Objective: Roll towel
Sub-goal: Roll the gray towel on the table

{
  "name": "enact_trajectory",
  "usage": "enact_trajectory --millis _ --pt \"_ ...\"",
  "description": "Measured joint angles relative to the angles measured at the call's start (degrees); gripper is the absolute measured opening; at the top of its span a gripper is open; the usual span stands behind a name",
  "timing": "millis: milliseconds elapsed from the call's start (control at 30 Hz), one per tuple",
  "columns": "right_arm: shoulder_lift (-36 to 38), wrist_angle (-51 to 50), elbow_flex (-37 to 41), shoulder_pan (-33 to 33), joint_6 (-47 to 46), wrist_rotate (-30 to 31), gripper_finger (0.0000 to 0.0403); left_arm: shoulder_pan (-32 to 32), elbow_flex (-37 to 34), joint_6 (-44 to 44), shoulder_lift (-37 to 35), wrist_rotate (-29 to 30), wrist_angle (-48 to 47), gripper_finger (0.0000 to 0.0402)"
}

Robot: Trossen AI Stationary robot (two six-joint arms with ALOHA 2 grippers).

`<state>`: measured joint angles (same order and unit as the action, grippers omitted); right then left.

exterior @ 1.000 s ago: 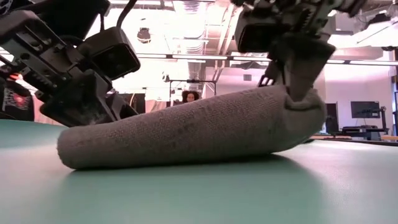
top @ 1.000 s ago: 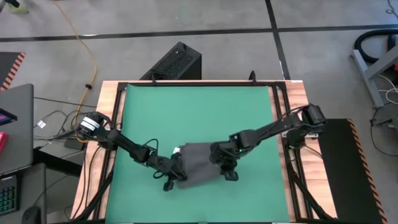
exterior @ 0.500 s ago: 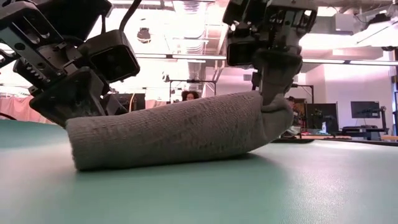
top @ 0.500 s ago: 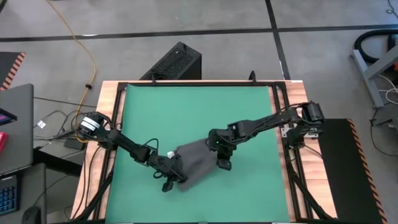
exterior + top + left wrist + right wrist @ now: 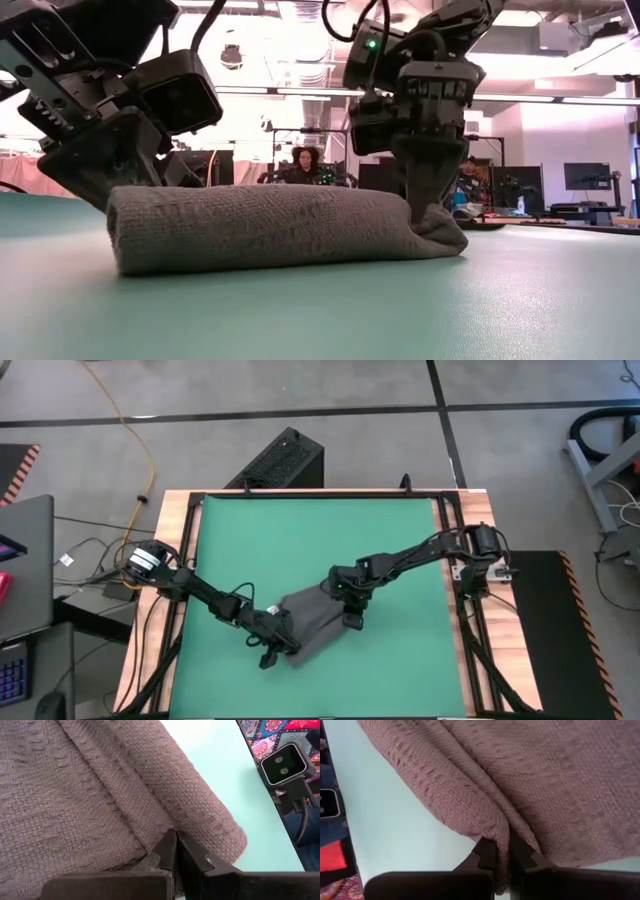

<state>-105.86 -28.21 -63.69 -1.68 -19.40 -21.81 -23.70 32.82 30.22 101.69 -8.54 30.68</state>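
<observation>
The dark grey towel (image 5: pixel 312 618) lies as a thick roll on the green mat (image 5: pixel 300 540), near its front middle. In the low view the towel (image 5: pixel 260 228) rests along its length on the mat. A small white tag (image 5: pixel 272 609) shows at its left end. My left gripper (image 5: pixel 278 647) is shut on the towel's left end; it also shows in the low view (image 5: pixel 110 175). My right gripper (image 5: pixel 350 617) is shut on the right end and stands upright over it in the low view (image 5: pixel 430 200). My left gripper pinches a fold of the towel's left end (image 5: pixel 167 826) between its two fingers, which come slanting down from the left. The towel's end rests on the mat below them. How many layers it has, I cannot tell. My right gripper pinches a bunched fold at the towel's right end (image 5: pixel 501 827) between its two fingers. The fingers (image 5: pixel 428 190) come from above, pointing down. That end (image 5: pixel 445 238) lies on the mat, slack.
The mat's far half and right side are bare (image 5: pixel 330 530). A black rail frame (image 5: pixel 450 530) and wooden border edge the mat. A black box (image 5: pixel 282 460) stands on the floor beyond the far edge. A person (image 5: pixel 303 160) sits in the room behind.
My right gripper has gone down and toward the table's far left with the towel's right end. That end, held up off the mat a second ago, now lies on it, and the roll is level. The towel shows turned from above.
</observation>
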Motion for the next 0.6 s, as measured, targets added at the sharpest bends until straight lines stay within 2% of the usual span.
enact_trajectory --millis 167,267,333,500,600 --pt "-0.11 0.24 0.08 1.4 -0.48 -0.16 0.003 -0.08 -0.06 0.77 -0.63 -1.68 -0.27 0.0" --pt "-0.15 0.04 0.1 1.84 -0.36 -0.14 0.003 -0.35 -0.22 1.17 -3.55 -1.21 -1.57 0.0" --pt "-0.15 -0.03 0.12 1.81 0.17 0.31 0.003 -0.4 -0.31 0.5 -7.25 1.66 -4.45 0.0" --pt "-0.17 0.24 0.19 1.95 0.2 0.66 0.003 -0.74 -0.25 -5.15 -16.8 13.82 -9.79 0.0" --pt "-0.2 0.08 0.19 2.0 0.2 0.62 0.003 -0.94 0.98 -9.42 -20.03 16.44 -9.64 0.0"
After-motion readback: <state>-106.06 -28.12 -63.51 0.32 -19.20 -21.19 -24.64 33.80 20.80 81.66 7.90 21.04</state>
